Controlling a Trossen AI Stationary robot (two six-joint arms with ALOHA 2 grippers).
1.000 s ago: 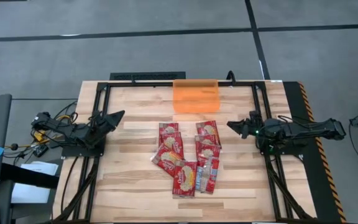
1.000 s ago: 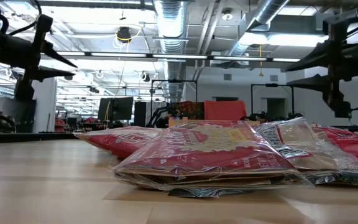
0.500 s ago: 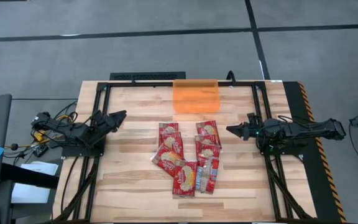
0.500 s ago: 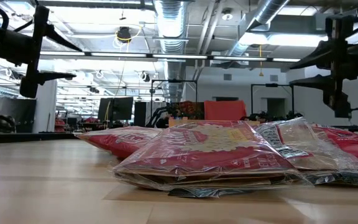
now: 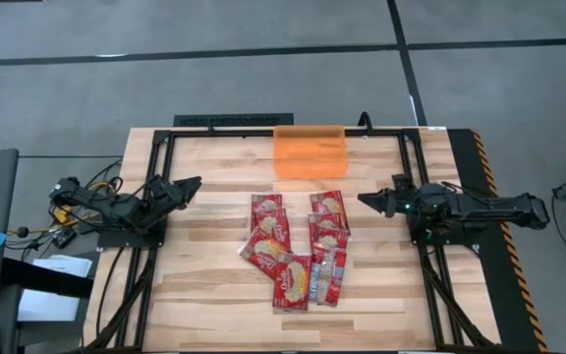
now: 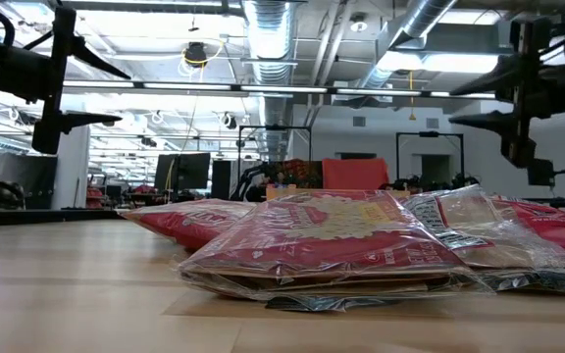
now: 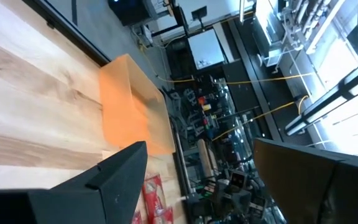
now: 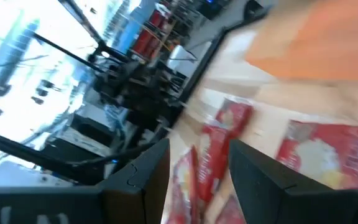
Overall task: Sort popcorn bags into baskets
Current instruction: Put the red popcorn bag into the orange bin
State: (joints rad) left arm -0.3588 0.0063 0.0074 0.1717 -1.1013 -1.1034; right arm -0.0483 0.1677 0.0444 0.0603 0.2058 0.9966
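1. Popcorn bags [image 5: 298,251]: red packets with cream centres, clustered overlapping at the table's middle, well apart from both grippers and lying between them
2. Left gripper [image 5: 187,184]: raised above the left side of the table [image 5: 204,295], fingers spread apart, holding nothing, pointed toward the cluster and the basket
3. Right gripper [image 5: 366,202]: raised above the right side of the table, fingers parted with a narrow gap, holding nothing, tips aimed at the upper right bags
4. Basket [image 5: 310,150]: translucent orange bin at the far middle edge of the table, just beyond the cluster, apart from the nearest bags; contents not discernible
5. Low view: nearest bag [image 6: 332,245] lying flat in clear crinkled wrap, further bags [image 6: 199,218] behind and to the sides, basket [image 6: 354,174] showing as an orange block behind them; both grippers hanging high at the upper corners, clear of the bags
6. Left wrist view: basket [image 7: 132,106] ahead past the two dark fingers [image 7: 114,180], edge of a red bag [image 7: 154,199] nearer
7. Right wrist view: several bags [image 8: 319,149] directly ahead between the fingers [image 8: 138,180], picture blurred
8. Black metal frame [image 5: 263,121]: bordering the light wooden plank table top
9. Surroundings: grey floor around the table; large hall with ceiling ducts, strip lights and other rigs behind
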